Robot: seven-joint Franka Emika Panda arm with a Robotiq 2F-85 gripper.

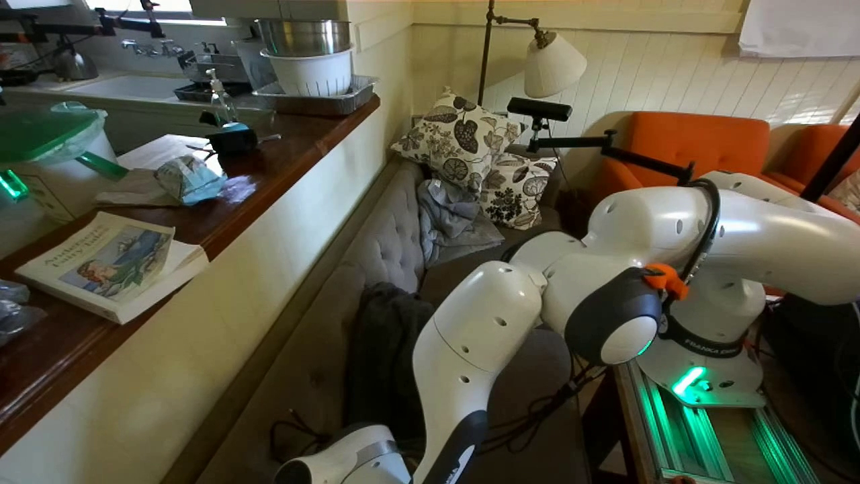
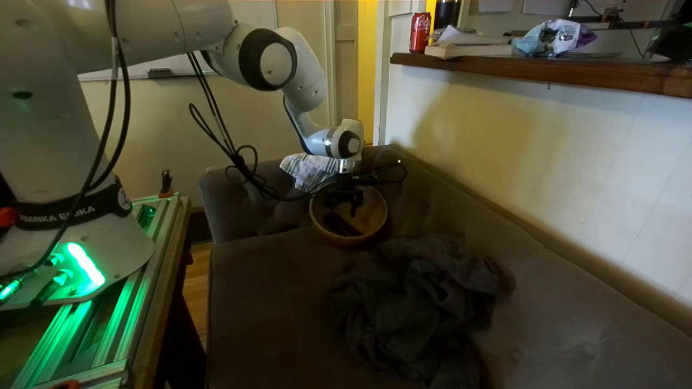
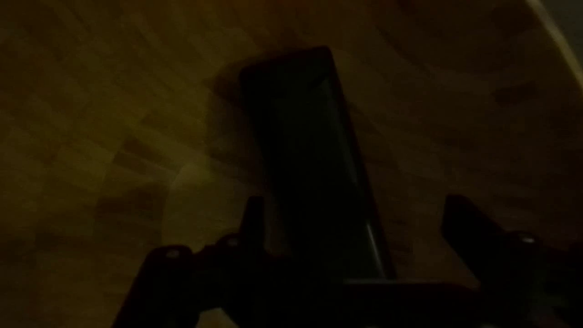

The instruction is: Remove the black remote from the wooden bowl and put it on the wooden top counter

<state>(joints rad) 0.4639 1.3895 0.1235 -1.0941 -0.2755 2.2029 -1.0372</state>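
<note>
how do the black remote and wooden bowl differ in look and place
Colour: the black remote is dark; the wooden bowl is yellowish-brown. Shape: the remote is a long, slim bar; the bowl is round and hollow. Place: the remote lies inside the bowl; the bowl rests on the couch. Shared: both are dimly lit.

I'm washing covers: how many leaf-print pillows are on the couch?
2: an upper pillow and a lower pillow beside it, on the couch near the lamp. More may be hidden.
</note>
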